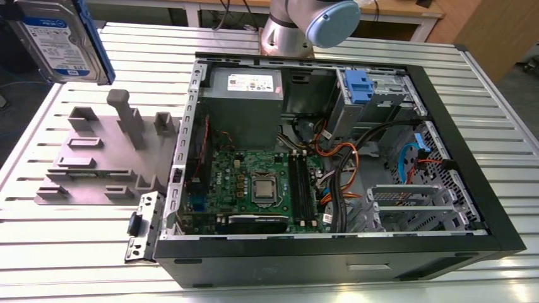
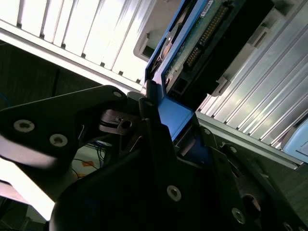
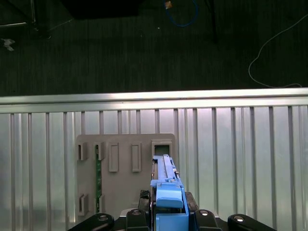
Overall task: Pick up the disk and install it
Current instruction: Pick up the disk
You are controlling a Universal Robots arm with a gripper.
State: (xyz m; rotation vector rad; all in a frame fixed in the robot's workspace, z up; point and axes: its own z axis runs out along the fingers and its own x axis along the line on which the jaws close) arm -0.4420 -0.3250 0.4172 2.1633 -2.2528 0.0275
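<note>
The disk [image 1: 55,41] hangs in the air at the exterior view's top left, above the table's far corner, with its blue-and-white label facing the camera and its blue carrier along one edge. In the second wrist view my gripper [image 2: 175,125] is shut on the blue carrier, and the disk [image 2: 207,43] sticks out beyond the fingers, circuit-board side showing. The first wrist view shows the disk [image 3: 166,175] edge-on, held over the grey fixture [image 3: 122,178].
An open computer case [image 1: 471,145] lies on the slatted metal table [image 1: 76,252], with its motherboard, cables and a drive bay holding a small blue bracket [image 1: 358,85]. The grey holder fixture [image 1: 101,158] stands to the case's left. The arm's base [image 1: 307,22] rises behind the case.
</note>
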